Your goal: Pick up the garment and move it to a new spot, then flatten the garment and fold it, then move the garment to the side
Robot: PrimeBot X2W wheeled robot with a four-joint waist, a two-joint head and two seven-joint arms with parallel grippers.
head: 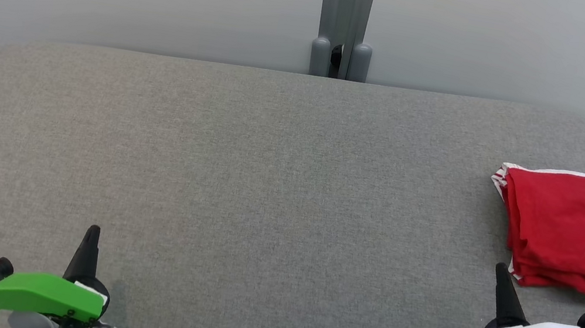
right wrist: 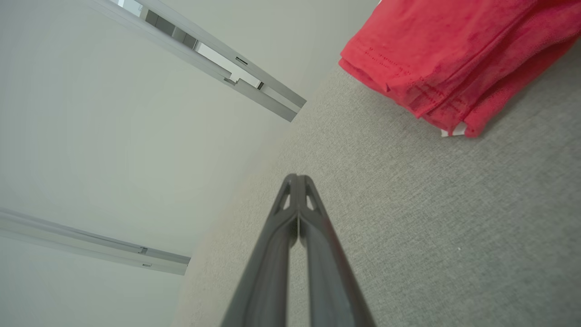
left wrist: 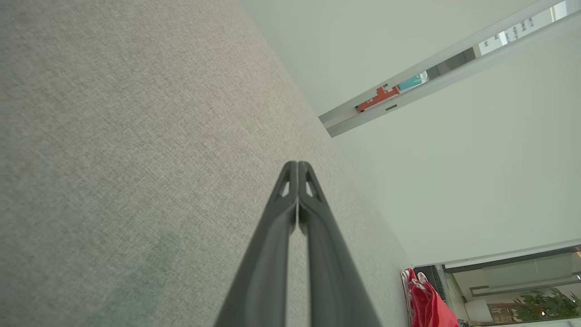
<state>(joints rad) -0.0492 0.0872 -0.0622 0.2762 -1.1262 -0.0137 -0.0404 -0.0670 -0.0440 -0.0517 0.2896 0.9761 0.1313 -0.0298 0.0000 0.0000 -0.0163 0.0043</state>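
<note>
The garment (head: 575, 232) is red with a red-and-white striped edge. It lies folded in a thick stack at the right end of the grey table (head: 265, 183). In the right wrist view the garment (right wrist: 449, 59) fills the upper right, its layered hems facing me. In the left wrist view the garment (left wrist: 426, 302) sits small at the far lower right. My right gripper (head: 501, 270) is shut and empty, just in front of the stack's near left corner, apart from it. My left gripper (head: 93, 230) is shut and empty at the lower left, far from the cloth.
Pale wall panels stand behind the table, joined by a grey post (head: 345, 18) at the middle of the far edge. The table's corners are rounded. The garment lies close to the right edge.
</note>
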